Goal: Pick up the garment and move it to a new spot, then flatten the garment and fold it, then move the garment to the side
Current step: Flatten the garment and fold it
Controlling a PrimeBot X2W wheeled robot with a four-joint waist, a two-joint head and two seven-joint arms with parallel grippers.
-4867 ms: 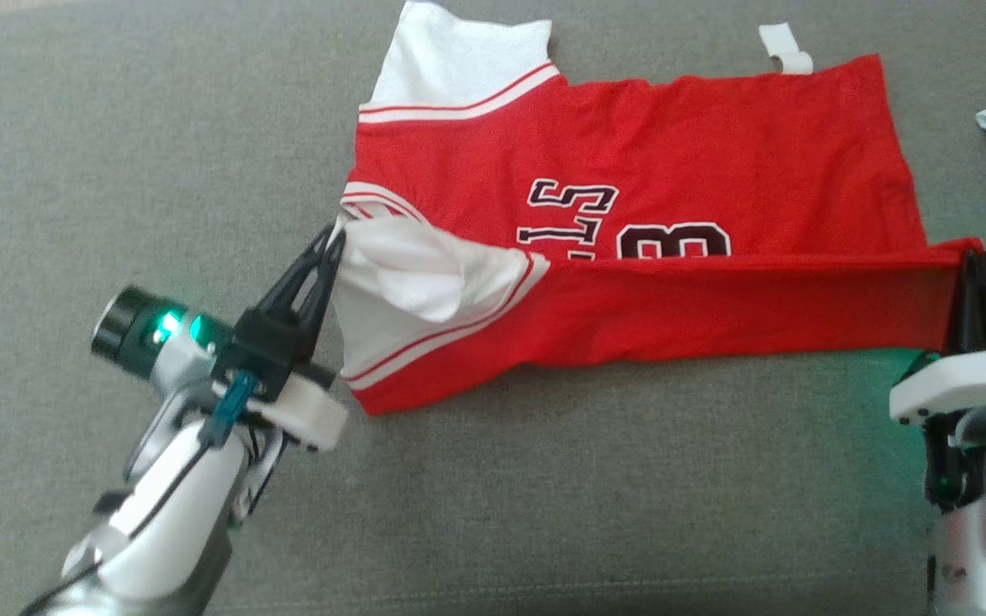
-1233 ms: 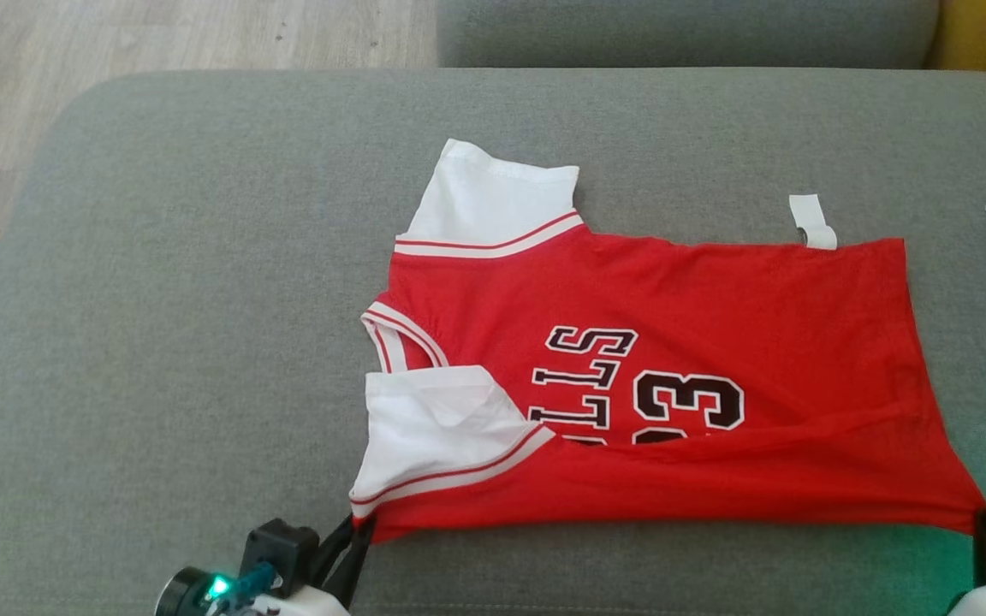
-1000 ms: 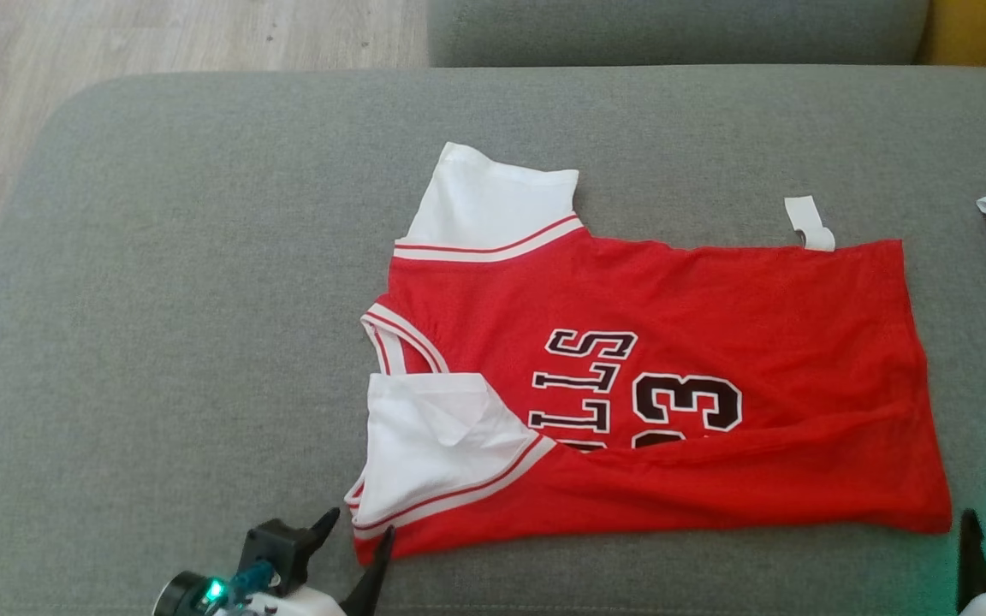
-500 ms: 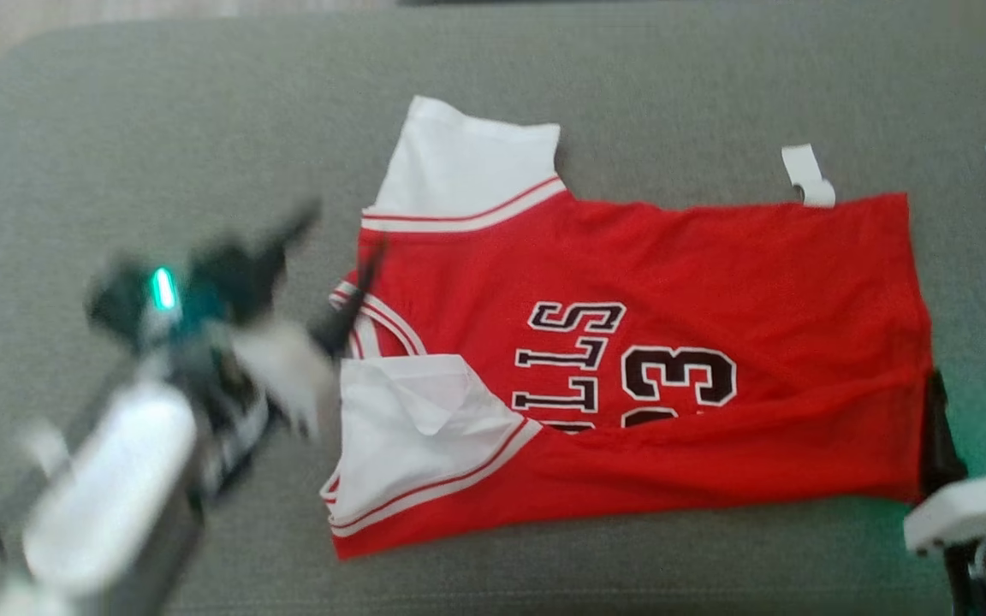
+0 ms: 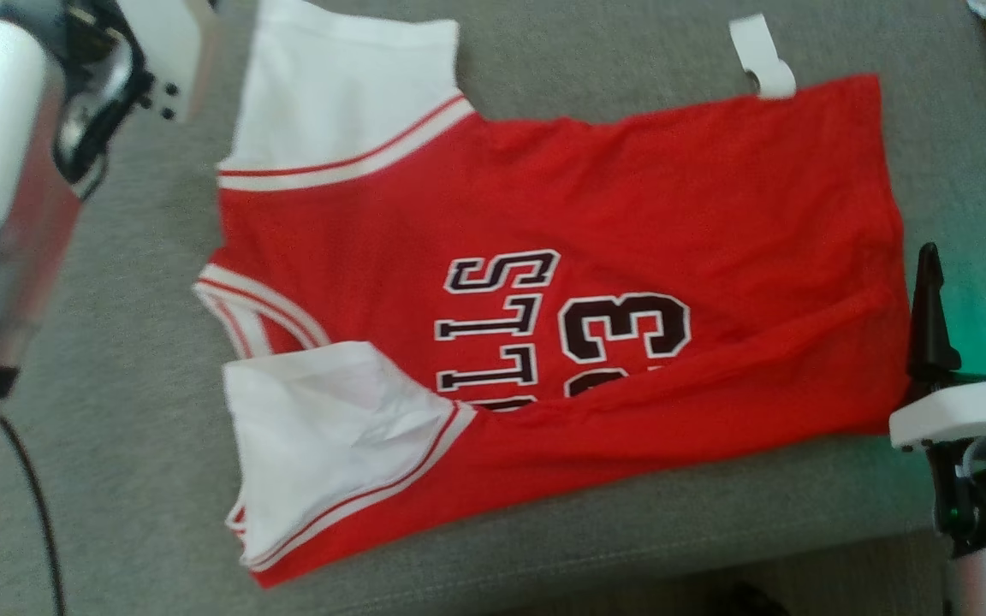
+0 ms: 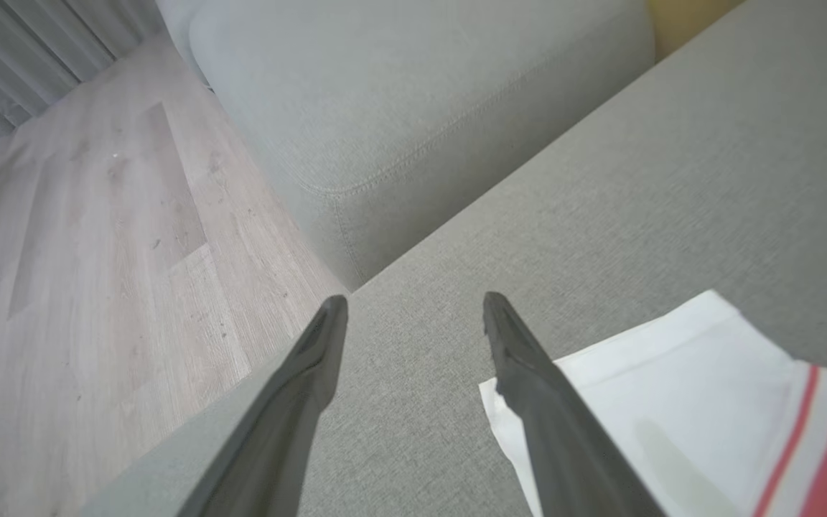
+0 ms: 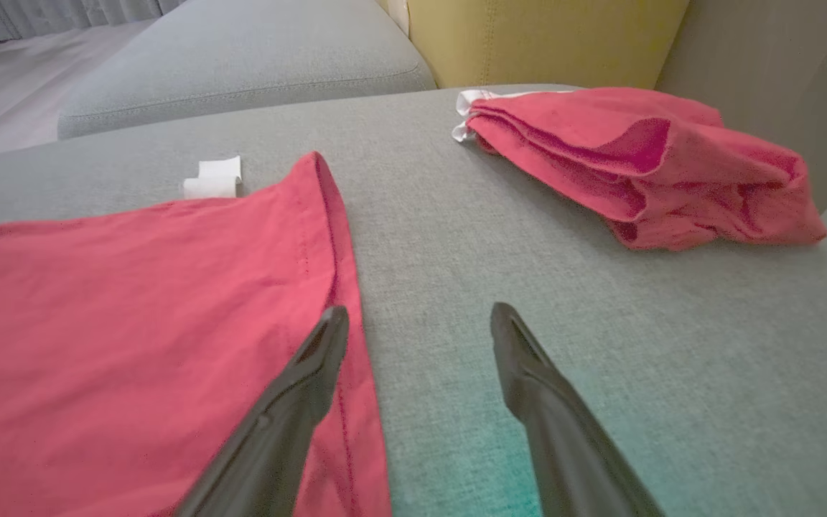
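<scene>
- Seat cushion point(image 5: 647, 530): the garment point(image 5: 647, 171) lies spread on it, and the garment's near left corner sits close to the cushion's near edge; any pull toward me risks sliding cloth over that edge
- Garment: the near long side is turned over onto the print, and this strip is rippled toward the right hem; a further fold made without smoothing would, in my judgement, press the ripple in and leave a skewed stack
- Second red garment point(image 7: 643, 158): it lies bunched at the far right, well apart from the hem; a wide swing of my right arm could snag it
- Left gripper point(image 6: 415, 301): the fingers are spread and hold nothing, above the far left corner, with one finger over the edge of the far white sleeve point(image 6: 672, 388); closing here may pinch a single layer or bare cushion, so the sleeve lifts alone
- Right gripper point(image 5: 968, 257): the fingers are apart and empty, just beside the right hem; a shallow bite would take the top layer only and peel the fold open
- Near white sleeve point(image 5: 322, 436): it is creased, and a fold laid over it would trap the crease
- White label point(image 5: 763, 56): it projects past the far edge and could catch a fingertip
</scene>
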